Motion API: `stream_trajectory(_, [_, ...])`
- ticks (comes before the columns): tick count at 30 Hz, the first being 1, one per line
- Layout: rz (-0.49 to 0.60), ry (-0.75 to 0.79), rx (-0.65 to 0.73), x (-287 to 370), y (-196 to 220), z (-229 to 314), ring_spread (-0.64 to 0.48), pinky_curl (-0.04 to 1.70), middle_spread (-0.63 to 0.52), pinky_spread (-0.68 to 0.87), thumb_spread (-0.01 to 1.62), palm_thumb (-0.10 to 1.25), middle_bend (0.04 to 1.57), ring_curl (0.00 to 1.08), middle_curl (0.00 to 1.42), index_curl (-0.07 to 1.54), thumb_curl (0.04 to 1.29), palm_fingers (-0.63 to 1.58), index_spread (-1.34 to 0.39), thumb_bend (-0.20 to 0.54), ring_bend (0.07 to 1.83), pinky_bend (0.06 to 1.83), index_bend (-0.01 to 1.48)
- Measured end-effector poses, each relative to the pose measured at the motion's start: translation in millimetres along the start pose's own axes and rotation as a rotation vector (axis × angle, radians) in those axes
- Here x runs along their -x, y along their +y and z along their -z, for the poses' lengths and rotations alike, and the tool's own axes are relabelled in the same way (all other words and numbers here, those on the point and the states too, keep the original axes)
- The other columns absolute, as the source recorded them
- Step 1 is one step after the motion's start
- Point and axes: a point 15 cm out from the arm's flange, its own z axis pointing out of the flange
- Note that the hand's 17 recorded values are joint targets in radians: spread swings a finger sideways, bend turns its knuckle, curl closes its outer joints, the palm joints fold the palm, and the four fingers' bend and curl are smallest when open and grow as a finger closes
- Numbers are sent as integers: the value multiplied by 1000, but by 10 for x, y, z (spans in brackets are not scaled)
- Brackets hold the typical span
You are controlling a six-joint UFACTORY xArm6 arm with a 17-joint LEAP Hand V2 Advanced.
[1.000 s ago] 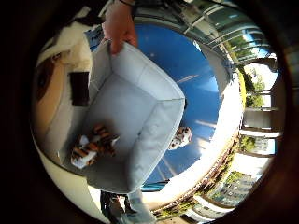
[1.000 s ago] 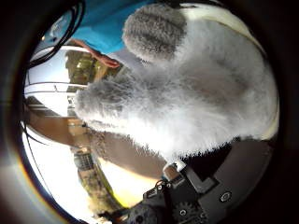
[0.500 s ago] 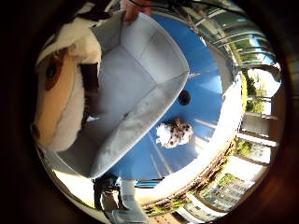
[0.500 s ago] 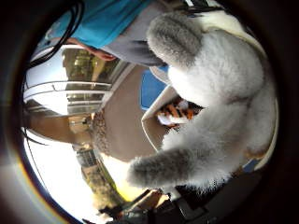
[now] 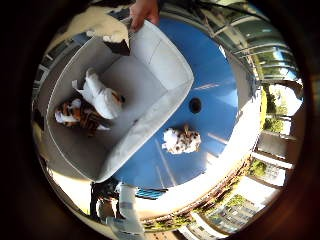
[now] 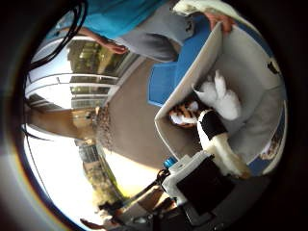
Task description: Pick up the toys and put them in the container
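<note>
Two toys (image 5: 95,105) crowd one end of container (image 5: 150,55).

hangs above, palm facing down. right hand (image 6: 211,159) partly seen in the thumb side palm view: a white-and-black finger (image 6: 217,139) reaching out fairly straight from the boxy white and black body at the edge. nothing gripped, nothing touching the finger. little finger side palm view shows only a white and dark fingertip (image 5: 116,41) poking in at the rim.
</note>
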Motion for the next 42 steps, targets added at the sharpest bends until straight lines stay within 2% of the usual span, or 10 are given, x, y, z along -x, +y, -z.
stream_trajectory(6, [-51, 36, -2, -427, 562, 522, 308, 419, 103, 484, 1068, 738, 150, 302, 325, 167, 509, -22, -435, -30, 407, 733, 281])
stream_trajectory(13, [-116, 269, 61, -1307, 1192, 922, 294, 373, 56, 479, 1066, 727, 174, 308, 314, 208, 487, 30, -414, -33, 406, 696, 198])
stream_trajectory(16, [-140, 295, 98, -1707, 1438, 950, 273, 348, 38, 449, 1073, 722, 178, 311, 317, 227, 480, 13, -413, -32, 400, 620, 195])
stream_trajectory(19, [-184, 249, 170, -2057, 1579, 645, 255, 323, 39, 412, 1082, 721, 171, 310, 316, 237, 474, -23, -394, -29, 380, 558, 183])
stream_trajectory(25, [-219, 205, 227, -2643, 1466, -87, 243, 297, 40, 379, 1097, 708, 165, 308, 309, 241, 462, -22, -373, -29, 358, 510, 165])
stream_trajectory(26, [-218, 186, 254, -2721, 1467, -360, 241, 293, 40, 377, 1098, 708, 166, 309, 308, 241, 460, -22, -371, -29, 355, 502, 165])
stream_trajectory(32, [-200, 164, 290, -2913, 1362, -1084, 242, 281, 40, 368, 1106, 700, 163, 310, 303, 244, 449, -16, -351, -28, 334, 476, 169])
stream_trajectory(40, [-167, 106, 410, -2899, 1297, -1891, 248, 272, 40, 373, 1106, 710, 172, 309, 302, 256, 434, -3, -294, -28, 301, 445, 181])
stream_trajectory(42, [-164, 104, 421, -2877, 1277, -1981, 238, 265, 35, 361, 1106, 709, 169, 312, 301, 268, 429, 117, -208, -29, 330, 446, 198])
